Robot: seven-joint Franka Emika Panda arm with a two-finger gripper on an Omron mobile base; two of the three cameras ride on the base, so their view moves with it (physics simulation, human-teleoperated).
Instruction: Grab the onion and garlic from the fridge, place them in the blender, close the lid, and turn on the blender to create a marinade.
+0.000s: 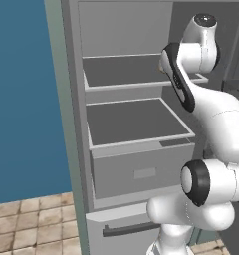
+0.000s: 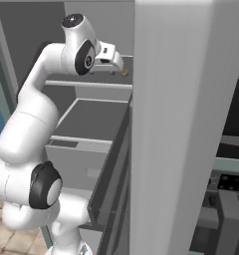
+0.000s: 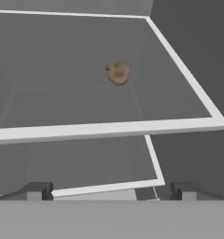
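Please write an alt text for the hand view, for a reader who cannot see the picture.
A small tan-brown garlic lies on a flat grey fridge shelf with a pale front edge, seen from the tool above and in front of it. The tool's two dark finger tips stand wide apart at the bottom, open and holding nothing.

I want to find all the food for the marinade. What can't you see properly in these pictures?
- Garlic: hand view, a small tan lump on the fridge shelf; too small for detail.
- Shelf's right end: left base view, covered by the robot arm.
- Drawer: shut, so its inside is hidden.
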